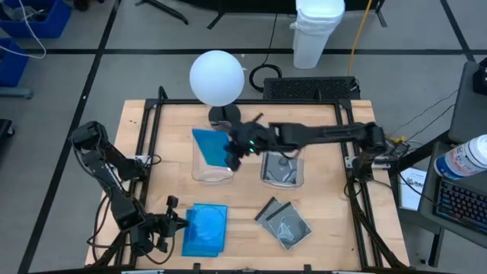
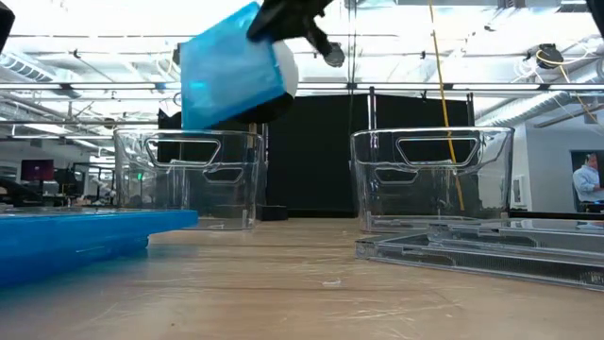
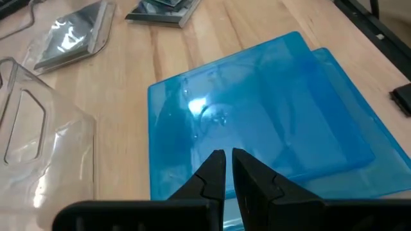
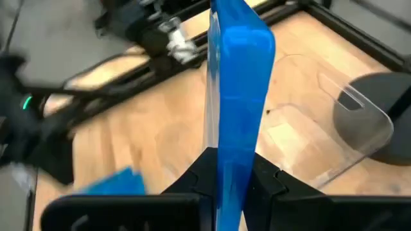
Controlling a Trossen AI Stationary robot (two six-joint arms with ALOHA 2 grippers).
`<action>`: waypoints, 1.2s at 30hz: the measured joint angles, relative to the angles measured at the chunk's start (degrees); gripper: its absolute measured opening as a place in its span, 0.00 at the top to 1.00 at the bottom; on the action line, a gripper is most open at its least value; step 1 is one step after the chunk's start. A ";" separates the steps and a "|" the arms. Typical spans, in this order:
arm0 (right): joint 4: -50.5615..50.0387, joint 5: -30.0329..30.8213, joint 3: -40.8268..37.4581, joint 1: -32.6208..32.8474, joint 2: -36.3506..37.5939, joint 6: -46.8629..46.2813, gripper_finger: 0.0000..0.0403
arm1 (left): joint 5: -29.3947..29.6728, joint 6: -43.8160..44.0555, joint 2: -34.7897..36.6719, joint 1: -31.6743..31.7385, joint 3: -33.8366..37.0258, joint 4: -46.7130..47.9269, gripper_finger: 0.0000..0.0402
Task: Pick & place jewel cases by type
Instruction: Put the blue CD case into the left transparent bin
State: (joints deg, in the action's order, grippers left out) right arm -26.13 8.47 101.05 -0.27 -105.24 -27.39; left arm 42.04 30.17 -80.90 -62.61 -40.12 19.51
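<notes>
Nearest the low camera, two stacked blue jewel cases (image 1: 205, 229) lie flat on the bench (image 1: 327, 236), on the near side of the left tub (image 1: 211, 164). Left gripper (image 3: 226, 168) hovers just over the left edge of this stack, its jaws clenched together with nothing between them. Right gripper (image 1: 232, 156) reaches across to the left tub and holds a single blue jewel case (image 2: 231, 68) edge-on, jaws grasping the case by its upper edge. This held case (image 1: 211, 147) is tilted and hangs above the open left tub, clear of its rim in the low view. Right tub (image 1: 282, 169) stands beside the left tub, apart from it, with something grey inside that cannot be made out. Clear jewel cases (image 1: 283, 221) with dark spines lie on the bench on the near side of the right tub, well apart from the blue stack. White globe lamp (image 1: 217, 78) stands on a dark base just behind the left tub.
</notes>
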 joint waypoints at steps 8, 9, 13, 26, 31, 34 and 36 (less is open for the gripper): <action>3.13 -10.29 1.08 -5.21 -6.25 -14.10 0.92 | -0.46 1.26 0.00 -2.46 0.00 0.89 0.91; 3.02 -10.43 1.09 -5.46 -6.67 -15.52 0.92 | -0.46 1.54 0.00 -2.88 0.00 1.39 0.91; 2.91 -13.69 1.09 -6.14 -8.11 -21.19 0.93 | 0.08 2.82 0.00 -4.41 0.00 2.91 0.91; 5.01 -15.04 1.07 -8.66 -8.58 -30.76 0.93 | 3.57 9.16 0.00 -8.24 3.30 4.45 0.91; 5.88 -17.52 1.07 -8.66 -9.15 -31.52 0.92 | 4.13 8.78 0.00 -8.41 3.87 4.47 0.91; 4.67 -17.64 1.07 -8.66 -9.56 -31.53 0.92 | 4.17 7.82 0.00 -8.41 3.89 4.36 0.91; 5.53 -17.98 1.08 -8.66 -10.56 -31.51 0.93 | 4.33 7.65 0.00 -8.41 3.89 4.35 0.91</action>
State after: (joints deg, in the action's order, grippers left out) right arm -20.60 -9.50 102.13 -8.93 -115.80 -58.90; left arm 46.38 37.82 -80.90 -71.02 -36.23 23.86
